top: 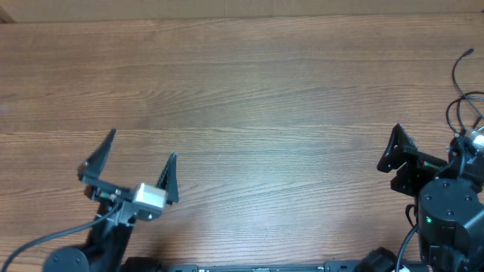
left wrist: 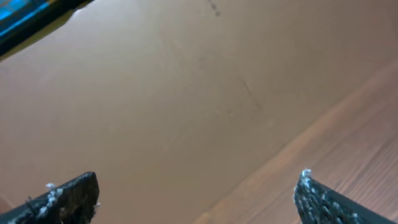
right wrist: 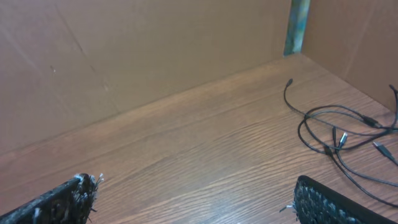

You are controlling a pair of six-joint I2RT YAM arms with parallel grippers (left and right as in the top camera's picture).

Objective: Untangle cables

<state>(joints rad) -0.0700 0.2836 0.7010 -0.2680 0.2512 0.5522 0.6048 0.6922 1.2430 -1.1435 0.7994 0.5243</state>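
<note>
Right wrist view puts the cables (right wrist: 339, 134) ahead and right of your wide-open, empty right gripper (right wrist: 196, 185), so the approach looks not yet begun: reach there, pinch one loose strand.

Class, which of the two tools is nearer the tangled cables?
The right tool: the cables lie beside it at the right edge of the table; the left tool sits across it.

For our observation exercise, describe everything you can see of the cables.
The cables are thin, black, flexible cords with small plug ends, looped and crossed in a loose tangle. They lie flat on the wooden table at its right edge, partly out of frame. Nothing else is seen touching them.
</note>
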